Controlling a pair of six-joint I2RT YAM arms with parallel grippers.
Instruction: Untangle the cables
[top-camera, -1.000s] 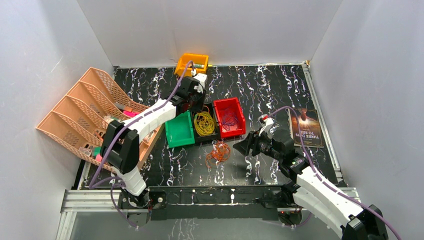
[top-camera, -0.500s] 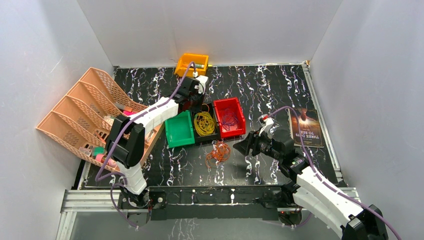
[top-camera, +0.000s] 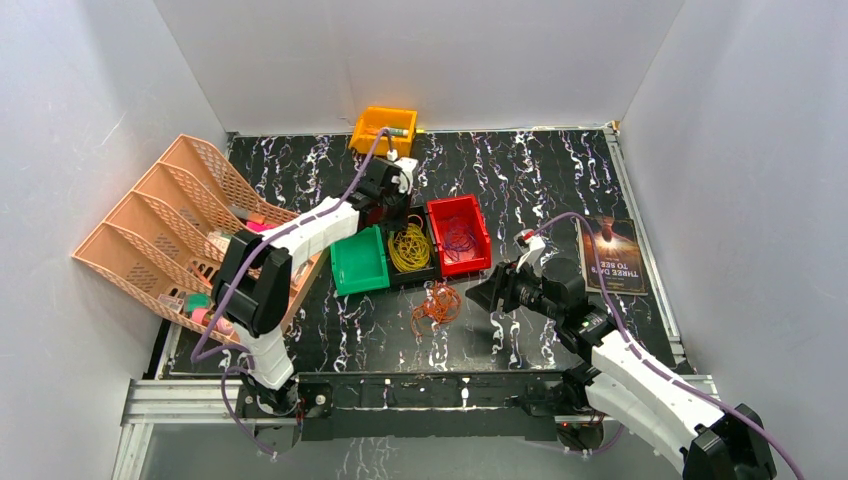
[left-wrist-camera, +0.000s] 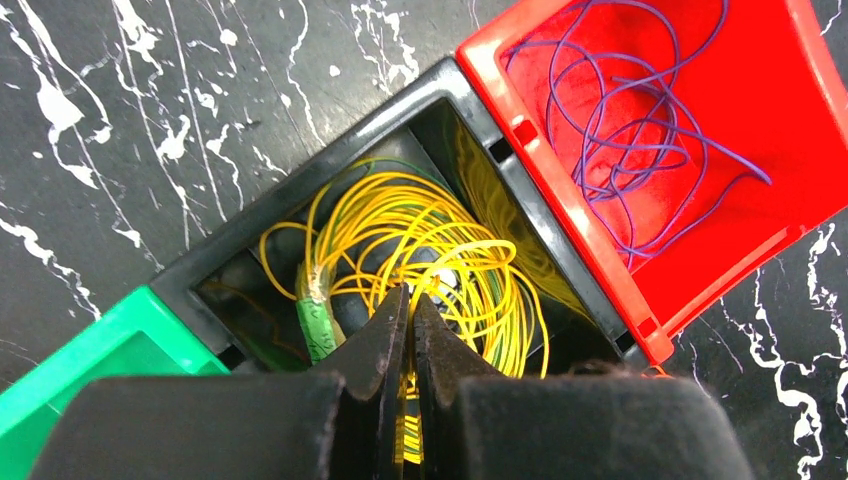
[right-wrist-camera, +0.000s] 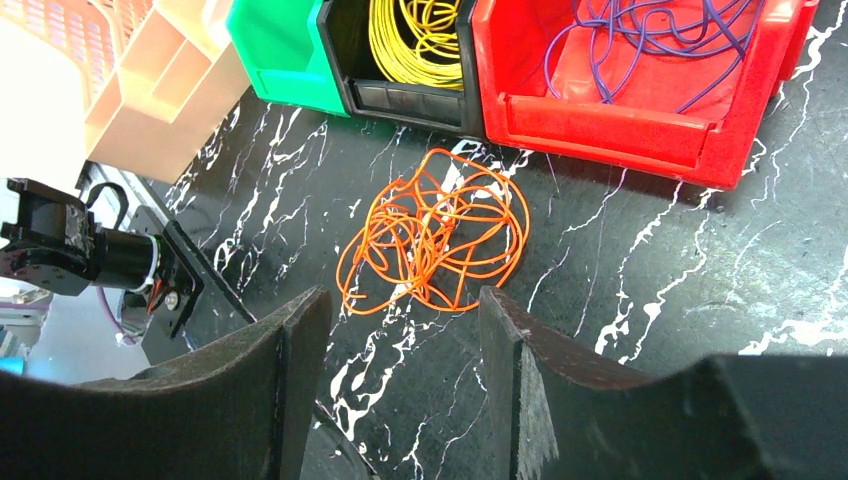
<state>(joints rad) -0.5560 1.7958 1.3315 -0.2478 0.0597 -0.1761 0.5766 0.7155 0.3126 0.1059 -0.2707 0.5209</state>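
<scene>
Room: green bin (top-camera: 358, 262), black bin (left-wrist-camera: 300, 190) and red bin (right-wrist-camera: 600, 135) stand in a touching row. Bare marbled tabletop (top-camera: 540, 190) lies in front and to their right.
Orange cables (right-wrist-camera: 435, 245): loose bunch on the tabletop, just in front of the black and red bins.
My right hand (right-wrist-camera: 400, 380): spread wide, empty, near the bunch, which lies ahead of the gap.
Yellow cables (left-wrist-camera: 430, 250): coiled in the black bin.
My left hand (left-wrist-camera: 408, 330): fingers pressed together over the coil, hiding its near part. I cannot tell whether a strand is pinched.
Purple cables (left-wrist-camera: 640, 130): in the red bin.
</scene>
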